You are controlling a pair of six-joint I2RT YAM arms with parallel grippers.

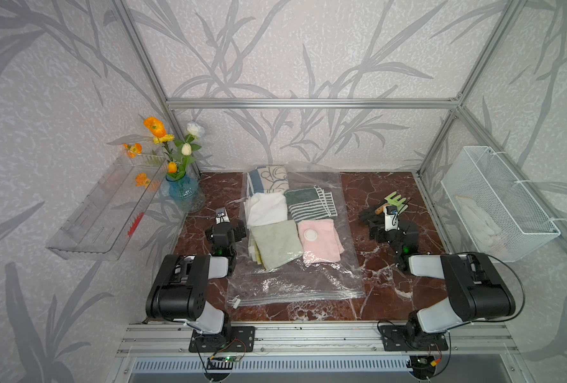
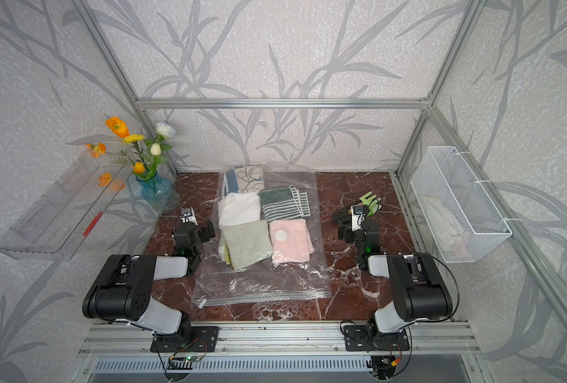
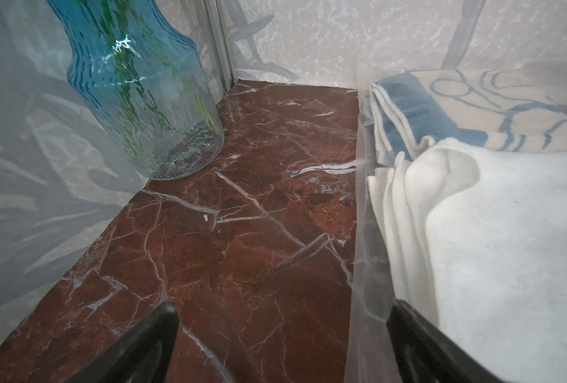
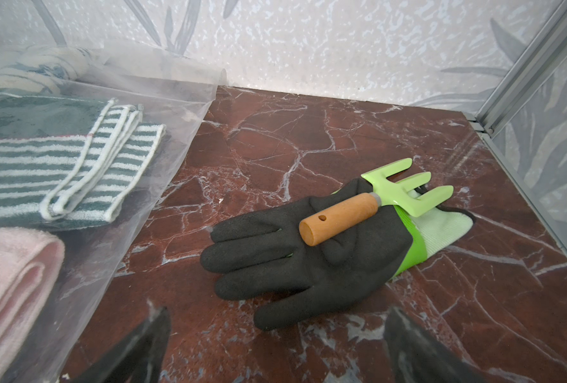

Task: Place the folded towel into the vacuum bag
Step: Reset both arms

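Both left fingers [image 3: 143, 345] and right fingers [image 4: 143, 345] apart, empty; rake [image 4: 342, 215] on glove [image 4: 308, 265] plain only at right wrist

Left tool [image 3: 282, 305] showed only two dark fingertips [image 3: 156, 331] in its wrist view, the rest cut off at the frame edge; right tool [image 4: 277, 311] the same. Vase [image 3: 143, 99] lost its neck to the frame edge. Glove [image 1: 368, 217] sat half hidden behind the right arm [image 1: 393, 232] in both top views. Whitish bundle [image 1: 474, 215] in the wire basket [image 1: 521, 205] was too blurred to name.
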